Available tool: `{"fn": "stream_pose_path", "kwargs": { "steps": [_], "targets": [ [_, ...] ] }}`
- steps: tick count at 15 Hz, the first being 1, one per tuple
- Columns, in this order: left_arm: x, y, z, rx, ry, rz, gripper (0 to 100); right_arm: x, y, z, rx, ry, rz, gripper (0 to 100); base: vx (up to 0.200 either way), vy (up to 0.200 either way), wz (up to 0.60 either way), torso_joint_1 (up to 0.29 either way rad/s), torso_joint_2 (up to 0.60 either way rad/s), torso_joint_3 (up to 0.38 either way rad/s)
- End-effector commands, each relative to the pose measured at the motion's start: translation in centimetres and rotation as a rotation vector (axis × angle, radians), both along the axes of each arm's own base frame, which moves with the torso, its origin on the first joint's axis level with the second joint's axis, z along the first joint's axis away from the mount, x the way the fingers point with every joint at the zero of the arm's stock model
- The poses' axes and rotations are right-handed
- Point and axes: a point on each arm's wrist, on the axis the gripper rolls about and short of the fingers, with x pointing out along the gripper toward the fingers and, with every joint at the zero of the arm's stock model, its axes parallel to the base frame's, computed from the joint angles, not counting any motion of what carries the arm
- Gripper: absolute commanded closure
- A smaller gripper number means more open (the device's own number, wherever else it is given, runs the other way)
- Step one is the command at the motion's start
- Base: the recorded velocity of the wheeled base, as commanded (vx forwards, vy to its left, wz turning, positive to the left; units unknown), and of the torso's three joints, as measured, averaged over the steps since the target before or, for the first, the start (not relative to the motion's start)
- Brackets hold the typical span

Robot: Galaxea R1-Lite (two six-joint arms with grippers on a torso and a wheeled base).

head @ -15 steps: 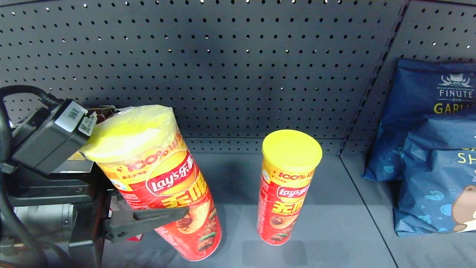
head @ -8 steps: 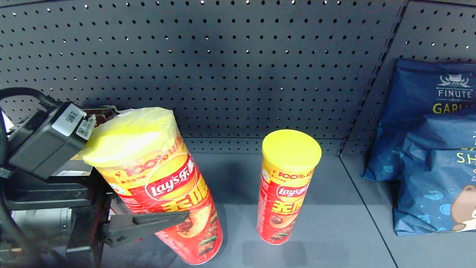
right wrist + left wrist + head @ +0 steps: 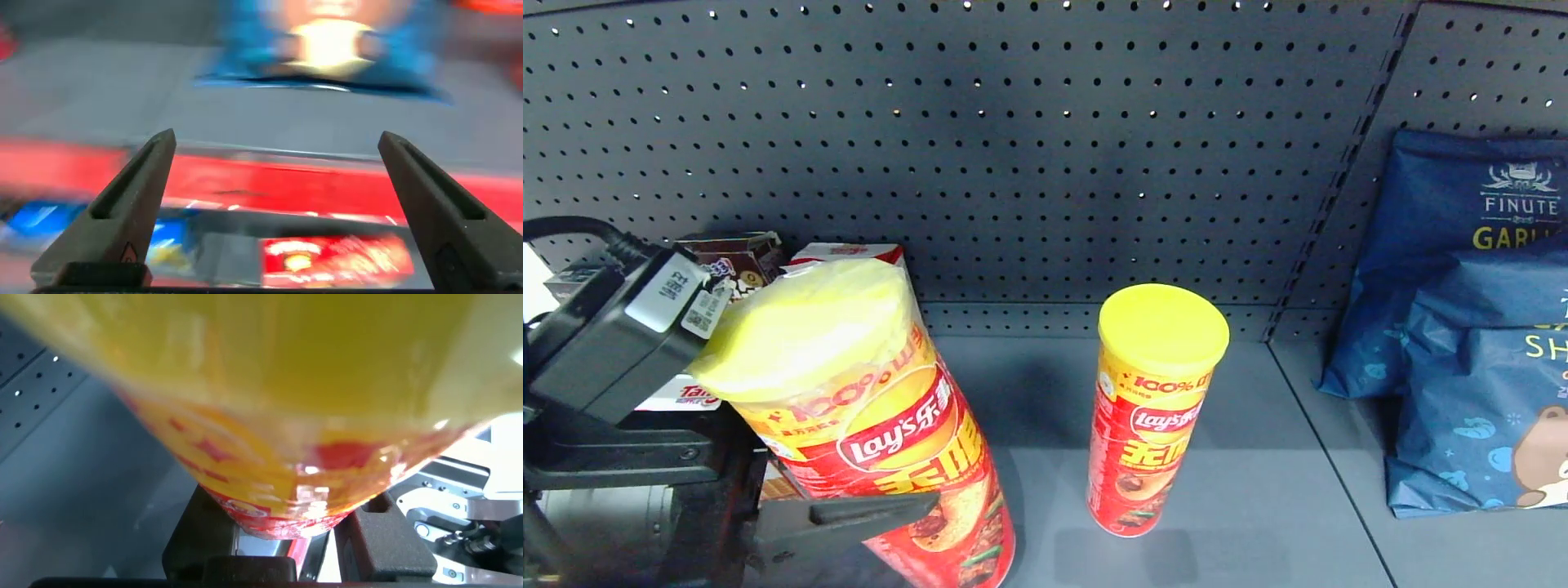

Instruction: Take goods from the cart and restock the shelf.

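A tall red and yellow chips can (image 3: 874,416) with a yellow lid leans to the left at the left of the grey shelf (image 3: 1258,506). My left gripper (image 3: 915,500) is shut on its lower body, with one dark finger (image 3: 841,516) across the front. The can's base runs out of the head view. In the left wrist view the same can (image 3: 310,416) sits close between the jaws. A second, matching can (image 3: 1152,408) stands upright mid-shelf, apart from the held one. My right gripper (image 3: 278,180) is open and holds nothing, in front of the shelf's red front strip (image 3: 245,175).
Blue snack bags (image 3: 1470,327) lean at the right of the shelf, also seen as a blue bag (image 3: 327,41). Small boxes (image 3: 768,253) stand behind the held can, against the pegboard back wall (image 3: 1013,163). There is bare shelf between the upright can and the bags.
My left gripper and the held can have sunk a little and drawn toward the camera, uncovering the boxes behind. The upright can and the bags have not moved.
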Motion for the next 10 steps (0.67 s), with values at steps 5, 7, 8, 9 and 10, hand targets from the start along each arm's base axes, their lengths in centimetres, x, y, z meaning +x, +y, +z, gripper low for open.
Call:
{"fn": "stream_pose_path", "kwargs": {
  "steps": [5, 7, 8, 9, 10],
  "targets": [
    [0.0, -0.1, 0.3, -0.006, -0.008, -0.001, 100, 0.0, 0.0, -0.3, 0.048, 0.046, 0.01, 0, 0.0, 0.0, 0.0, 0.0, 0.0, 0.0],
    [0.2, 0.0, 1.3, -0.021, -0.027, 0.008, 100, 0.0, 0.0, -0.3, 0.048, 0.046, 0.01, 0, 0.0, 0.0, 0.0, 0.0, 0.0, 0.0],
    [0.3, 0.0, 1.6, -0.026, -0.044, 0.019, 100, 0.0, 0.0, -0.3, 0.048, 0.046, 0.01, 0, 0.0, 0.0, 0.0, 0.0, 0.0, 0.0],
    [0.4, -0.1, 1.9, -0.028, -0.059, 0.016, 100, 0.0, 0.0, -0.3, 0.048, 0.046, 0.009, 0, 0.0, 0.0, 0.0, 0.0, 0.0, 0.0],
    [0.4, -0.1, 2.5, -0.032, -0.068, 0.019, 100, 0.0, 0.0, -0.3, 0.048, 0.046, 0.01, 0, 0.0, 0.0, 0.0, 0.0, 0.0, 0.0]
  ]
}}
